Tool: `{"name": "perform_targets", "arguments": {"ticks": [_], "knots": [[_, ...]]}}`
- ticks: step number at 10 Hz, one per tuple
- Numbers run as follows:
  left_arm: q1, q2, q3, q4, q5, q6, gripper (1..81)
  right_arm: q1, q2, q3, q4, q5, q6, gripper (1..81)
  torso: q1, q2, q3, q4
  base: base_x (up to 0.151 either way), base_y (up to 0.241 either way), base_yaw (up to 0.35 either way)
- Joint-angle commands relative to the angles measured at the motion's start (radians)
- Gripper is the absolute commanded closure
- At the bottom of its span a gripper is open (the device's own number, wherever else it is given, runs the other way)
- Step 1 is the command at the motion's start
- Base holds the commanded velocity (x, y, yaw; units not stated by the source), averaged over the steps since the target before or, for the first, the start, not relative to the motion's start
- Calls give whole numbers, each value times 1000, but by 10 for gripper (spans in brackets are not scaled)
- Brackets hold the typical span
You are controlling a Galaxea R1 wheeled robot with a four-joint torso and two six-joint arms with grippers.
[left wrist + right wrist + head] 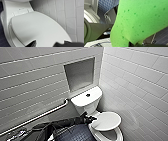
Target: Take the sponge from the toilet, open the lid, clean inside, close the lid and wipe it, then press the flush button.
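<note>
Jaws, left gripper [88, 119]: spread wide at lid [37, 28] edge. Jaws, right gripper [134, 44]: clamped on sponge [140, 18]. Grab bar [42, 114] left of toilet [86, 98]; tiled wall [140, 84] close right.

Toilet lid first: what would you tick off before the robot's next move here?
1. Sponge held by right jaws: ok.
2. Left jaws open at the edge of the lid: ok.
3. Lid fully up: not ok, only partly raised.
4. Flush button on the tank uncovered: ok.
5. Inside of the bowl clean: cannot tell.
</note>
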Motion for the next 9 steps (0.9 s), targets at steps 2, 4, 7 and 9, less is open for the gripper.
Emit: {"name": "perform_targets", "arguments": {"ticks": [2, 4, 7, 9], "knots": [[120, -434, 569, 161, 164, 75, 10, 0, -25, 33, 2, -90, 2, 811, 0, 0, 0, 0, 0, 0, 0], [337, -558, 624, 253, 156, 78, 10, -11, -34, 63, -6, -87, 1, 811, 0, 0, 0, 0, 0, 0, 0], [621, -642, 629, 403, 153, 100, 10, -8, -54, 101, -4, -73, 2, 811, 0, 0, 0, 0, 0, 0, 0], [745, -673, 626, 423, 147, 104, 10, 12, -125, 193, 8, -54, 5, 811, 0, 0, 0, 0, 0, 0, 0]]}}
